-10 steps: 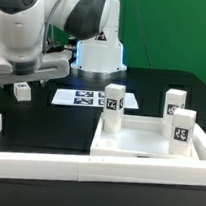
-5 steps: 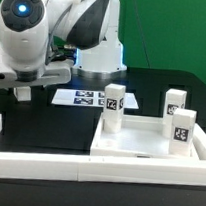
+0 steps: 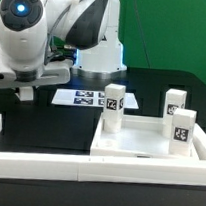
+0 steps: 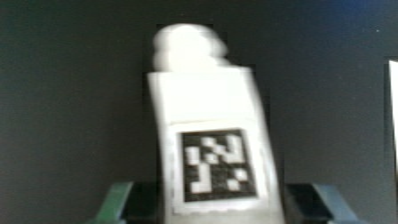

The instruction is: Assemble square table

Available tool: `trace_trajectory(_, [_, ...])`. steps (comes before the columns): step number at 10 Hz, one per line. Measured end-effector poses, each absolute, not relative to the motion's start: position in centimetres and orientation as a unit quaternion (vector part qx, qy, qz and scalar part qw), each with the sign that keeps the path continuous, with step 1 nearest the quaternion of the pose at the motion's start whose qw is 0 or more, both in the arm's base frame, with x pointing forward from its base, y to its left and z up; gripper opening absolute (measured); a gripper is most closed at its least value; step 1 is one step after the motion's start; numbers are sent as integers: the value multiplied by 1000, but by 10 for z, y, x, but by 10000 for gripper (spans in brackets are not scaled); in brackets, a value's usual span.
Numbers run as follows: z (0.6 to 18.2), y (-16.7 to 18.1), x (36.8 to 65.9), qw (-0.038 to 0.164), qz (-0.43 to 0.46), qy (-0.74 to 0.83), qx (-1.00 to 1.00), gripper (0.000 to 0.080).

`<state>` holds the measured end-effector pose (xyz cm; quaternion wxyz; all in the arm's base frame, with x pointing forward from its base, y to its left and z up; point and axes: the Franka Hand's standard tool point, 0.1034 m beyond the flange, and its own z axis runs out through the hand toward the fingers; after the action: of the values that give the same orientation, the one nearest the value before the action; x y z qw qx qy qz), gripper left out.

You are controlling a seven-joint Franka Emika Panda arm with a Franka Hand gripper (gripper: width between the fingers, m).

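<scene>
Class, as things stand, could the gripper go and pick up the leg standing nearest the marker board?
Probably not yet: the gripper appears to hold another leg between its jaws. The leg by the marker board stands in the open, nothing over it.

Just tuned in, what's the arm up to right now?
The arm is putting the square table together. Its tool holds a white tagged leg above the black table, on the exterior view's left. Three legs already stand upright on the square panel, so this looks like the fourth.

Even, bright light in the exterior view; white parts are nearly washed out. The wrist view is dim, soft and blurred throughout.
</scene>
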<state>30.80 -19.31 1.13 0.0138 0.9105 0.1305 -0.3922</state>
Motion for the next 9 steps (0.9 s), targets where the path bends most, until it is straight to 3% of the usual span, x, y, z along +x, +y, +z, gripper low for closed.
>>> trace_trajectory(1, [11, -193, 308, 14, -392, 130, 910, 287])
trace_trajectory(8, [13, -193, 310, 14, -391, 131, 911, 287])
trace_trajectory(9, [27, -191, 317, 3, -396, 134, 909, 287])
